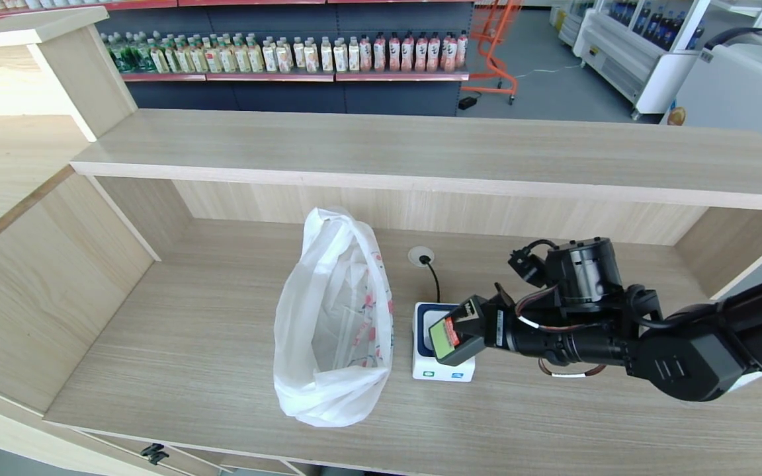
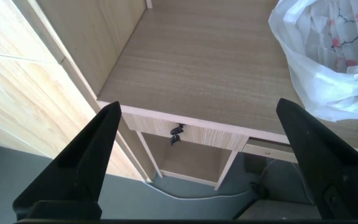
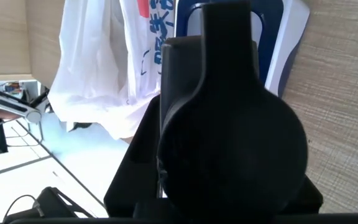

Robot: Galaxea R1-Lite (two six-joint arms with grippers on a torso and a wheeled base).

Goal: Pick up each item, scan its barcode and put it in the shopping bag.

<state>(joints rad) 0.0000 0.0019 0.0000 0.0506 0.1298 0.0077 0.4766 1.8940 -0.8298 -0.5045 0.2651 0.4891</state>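
Observation:
A small flat pack with a green and red face is held in my right gripper, which is shut on it, tilted just above the white and blue scanner. The white plastic shopping bag stands open directly to the left of the scanner. In the right wrist view the scanner and the bag lie behind the dark gripper body. My left gripper is open with nothing between its fingers, well above the table top near the counter's front edge, with the bag off to one side.
The wooden counter is boxed in by a left side wall, a back panel and a raised top shelf. A black cable runs from the scanner to a grommet. A small black latch hangs under the front edge.

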